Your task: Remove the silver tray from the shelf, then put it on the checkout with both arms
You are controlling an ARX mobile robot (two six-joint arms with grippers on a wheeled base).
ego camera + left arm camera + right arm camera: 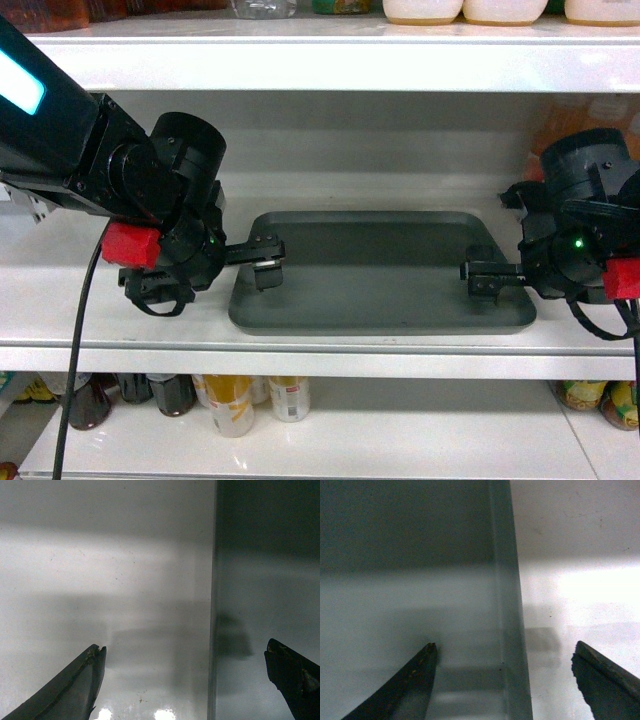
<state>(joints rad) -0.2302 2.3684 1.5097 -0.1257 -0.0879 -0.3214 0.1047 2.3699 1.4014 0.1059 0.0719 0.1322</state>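
thin black tools astride matte tray

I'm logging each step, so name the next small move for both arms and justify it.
Probably close both grippers: the left gripper and right gripper are open, each straddling a short-side rim of the silver tray, which lies flat on the shelf.

- The silver tray, centre of the frame: plain matte grey-green, a tiny dark speck near its lower edge.
- The shelf: glossy white.
- The arms: black, each with a red block and a green light; the left one has a cyan panel, upper left.
- The fingers: black.
- Bottles below: yellow, brown.
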